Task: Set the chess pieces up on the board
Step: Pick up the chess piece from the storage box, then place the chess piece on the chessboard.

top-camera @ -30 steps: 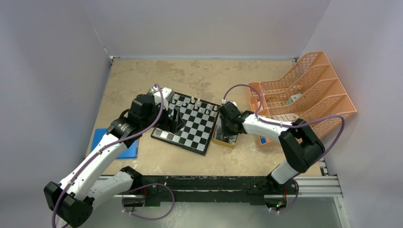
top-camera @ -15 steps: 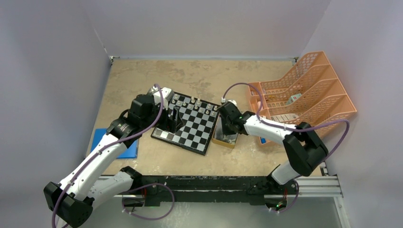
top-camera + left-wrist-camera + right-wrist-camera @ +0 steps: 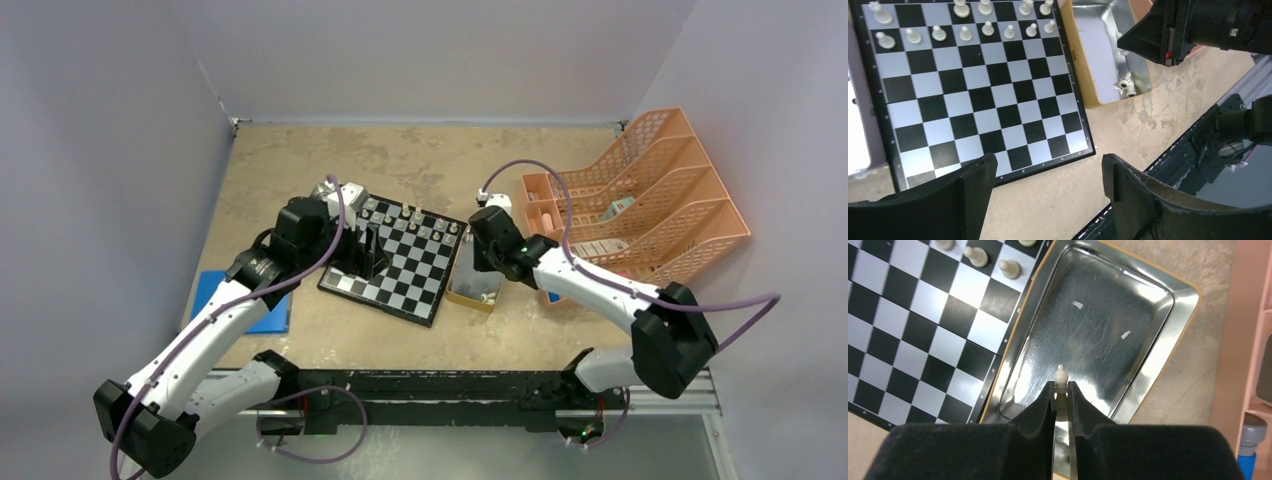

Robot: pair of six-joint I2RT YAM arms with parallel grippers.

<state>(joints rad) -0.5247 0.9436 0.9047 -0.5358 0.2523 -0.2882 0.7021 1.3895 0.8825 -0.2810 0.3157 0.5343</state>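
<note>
The tiny cream-white round-headed pawn (image 3: 1061, 374) looks light, hard, slippery (may twist out); right hand (image 3: 1061, 390) pinches its neck; left hand (image 3: 1047, 167) gapes empty.

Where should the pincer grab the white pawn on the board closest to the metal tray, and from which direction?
I'd grip the white pawn by its narrow waist under the round head, coming straight down. It stands upright on the chessboard, and the neighbouring pawn on one side and the rim of the metal tray on the other crowd any sideways approach.
</note>
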